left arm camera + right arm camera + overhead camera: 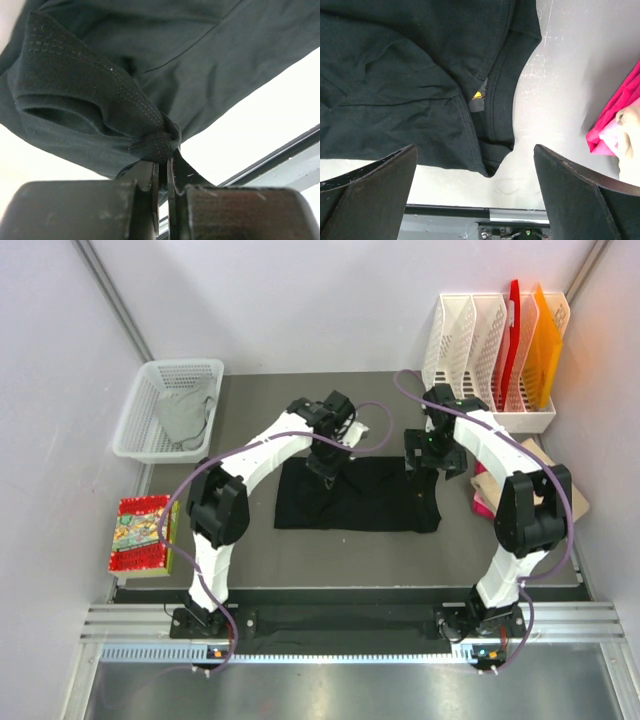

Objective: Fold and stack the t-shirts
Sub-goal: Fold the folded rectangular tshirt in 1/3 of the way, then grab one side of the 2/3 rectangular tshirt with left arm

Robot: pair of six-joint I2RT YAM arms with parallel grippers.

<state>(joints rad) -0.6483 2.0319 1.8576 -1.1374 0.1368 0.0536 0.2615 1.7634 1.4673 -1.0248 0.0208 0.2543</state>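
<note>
The black t-shirt (360, 496) lies spread on the table in the top view. My left gripper (322, 464) is shut on a bunched hem of the black t-shirt (152, 145) left of its middle, lifting it. My right gripper (437, 458) hovers open above the shirt's collar corner (495, 125), where a tiny gold mark (477, 95) shows; nothing is between its fingers (375, 185). A grey t-shirt (185, 415) lies in the white basket (140, 430). Pink cloth (615, 120) and tan cloth (535, 455) lie at the right, under my right arm.
A red patterned packet (142, 533) lies at the left table edge. White file racks (480, 350) with red and orange folders stand at the back right. A white part of my left gripper shows behind the black shirt.
</note>
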